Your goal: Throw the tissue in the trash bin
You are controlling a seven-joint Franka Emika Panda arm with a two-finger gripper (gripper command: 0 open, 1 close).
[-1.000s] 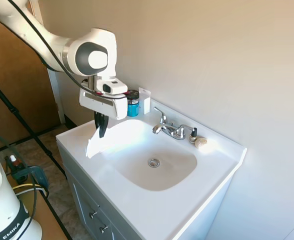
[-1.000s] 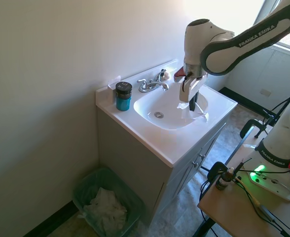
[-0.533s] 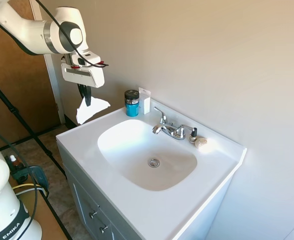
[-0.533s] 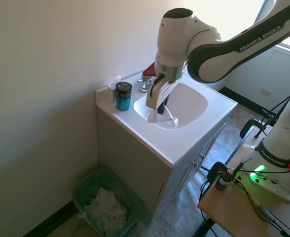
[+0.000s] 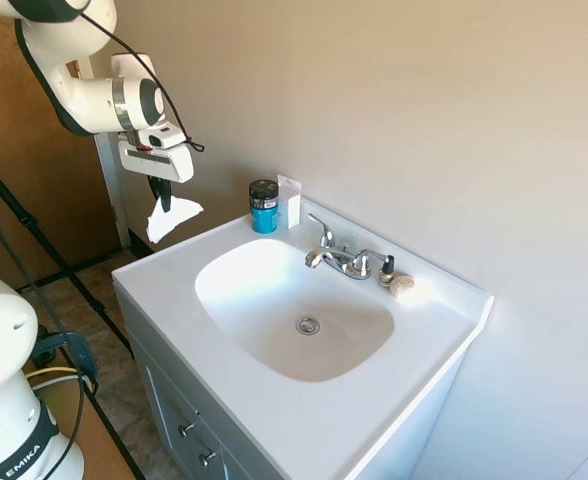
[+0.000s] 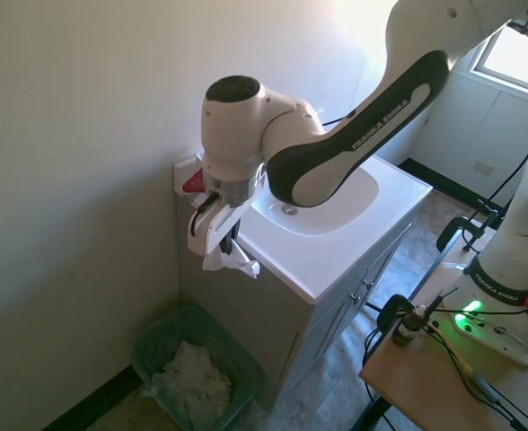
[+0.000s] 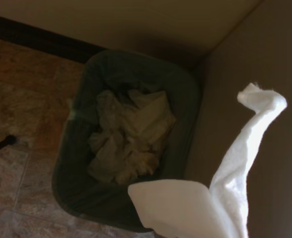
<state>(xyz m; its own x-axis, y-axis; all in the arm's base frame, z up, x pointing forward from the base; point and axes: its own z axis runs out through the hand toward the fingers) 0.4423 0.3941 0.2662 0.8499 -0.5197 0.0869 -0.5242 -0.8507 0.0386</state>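
The trash bin (image 6: pixel 197 366) on the floor beside the sink cabinet (image 6: pixel 273 310) already holds a heap of crumpled paper (image 6: pixel 192 382). The gripper (image 6: pixel 221 241), jaws pinched on the tissue (image 6: pixel 231 260), hangs past the counter's end, well above the bin's rim; open air lies beneath. A teal jar (image 5: pixel 264 207) stands by the faucet (image 5: pixel 339 257).
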